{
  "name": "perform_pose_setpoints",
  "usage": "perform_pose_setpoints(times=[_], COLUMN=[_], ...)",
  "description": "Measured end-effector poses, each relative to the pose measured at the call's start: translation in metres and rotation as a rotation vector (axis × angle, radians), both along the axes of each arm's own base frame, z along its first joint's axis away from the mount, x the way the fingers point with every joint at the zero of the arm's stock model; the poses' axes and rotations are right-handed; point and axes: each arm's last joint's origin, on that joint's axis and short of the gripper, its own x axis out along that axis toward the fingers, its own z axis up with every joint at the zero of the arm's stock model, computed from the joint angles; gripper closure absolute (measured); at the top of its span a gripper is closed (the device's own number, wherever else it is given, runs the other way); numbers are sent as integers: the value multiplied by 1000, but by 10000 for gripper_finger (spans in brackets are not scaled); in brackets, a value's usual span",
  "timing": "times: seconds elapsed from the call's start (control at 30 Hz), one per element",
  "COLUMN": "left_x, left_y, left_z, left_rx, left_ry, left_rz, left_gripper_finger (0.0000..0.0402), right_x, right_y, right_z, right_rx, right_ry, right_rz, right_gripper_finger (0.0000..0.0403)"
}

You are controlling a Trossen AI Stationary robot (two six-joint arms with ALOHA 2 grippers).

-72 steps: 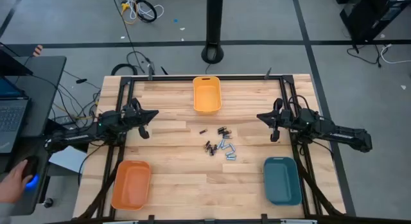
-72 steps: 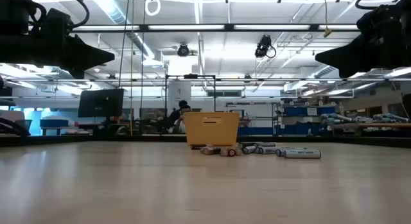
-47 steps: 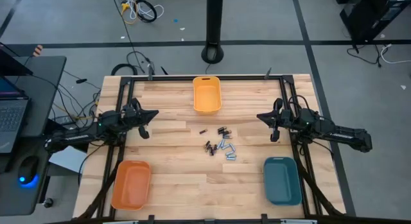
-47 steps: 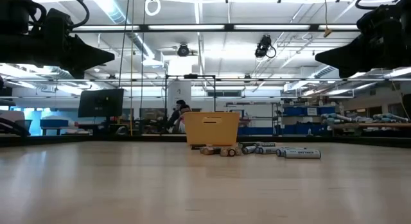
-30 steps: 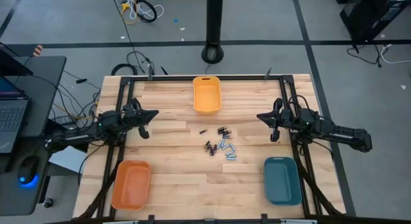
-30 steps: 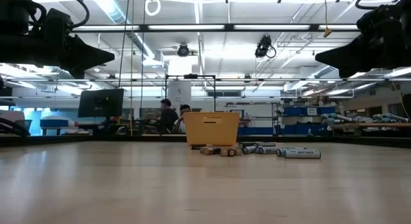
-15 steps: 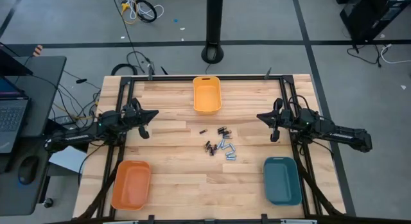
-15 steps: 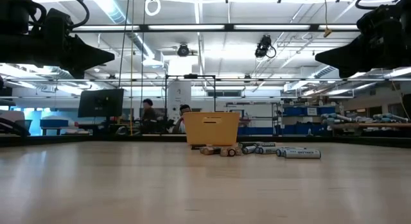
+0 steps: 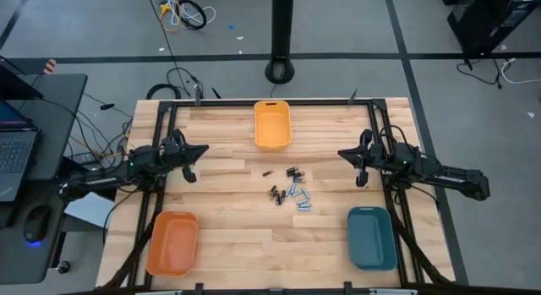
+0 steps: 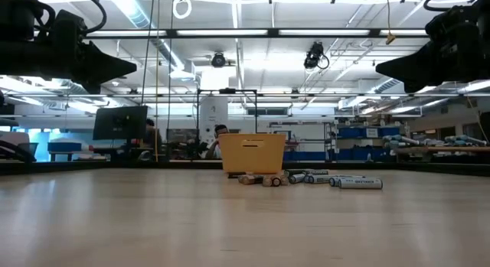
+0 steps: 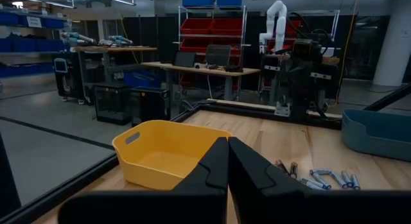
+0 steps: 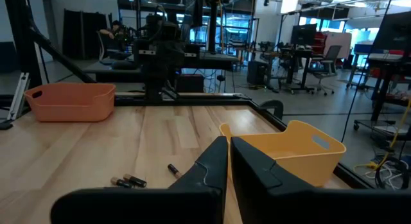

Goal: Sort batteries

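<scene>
Nothing on the desk (image 9: 228, 244) has shifted; only background people moved. Left gripper (image 9: 203, 149) and right gripper (image 9: 342, 153) hover at opposite edges, jaws closed, empty. Batteries (image 9: 289, 191) lie clustered mid-desk, unsorted. Sorting not yet begun.

Three bins (image 9: 272, 124), two arms (image 9: 110, 175), roughly fifteen batteries (image 9: 290, 192).

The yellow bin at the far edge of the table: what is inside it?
In the high view the yellow bin looks empty: only its bare floor shows, no batteries. In the low view its front wall hides the inside.
</scene>
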Motion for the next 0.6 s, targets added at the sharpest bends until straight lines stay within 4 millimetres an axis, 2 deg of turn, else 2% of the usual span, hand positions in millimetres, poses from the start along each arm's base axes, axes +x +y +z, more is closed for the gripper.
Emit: perform_pose_setpoints(times=[0.33, 0.6], left_x=[-1, -1], left_y=[0, 0], left_z=[5, 8], left_rx=[9, 15], left_ry=[-51, -81], left_rz=[0, 0], left_gripper_finger=[389, 389], right_x=[-1, -1], right_y=[-3, -4], right_z=[4, 5], right_rx=[-8, -8], right_ry=[-40, -47], right_rz=[-96, -98], right_gripper_finger=[370, 370])
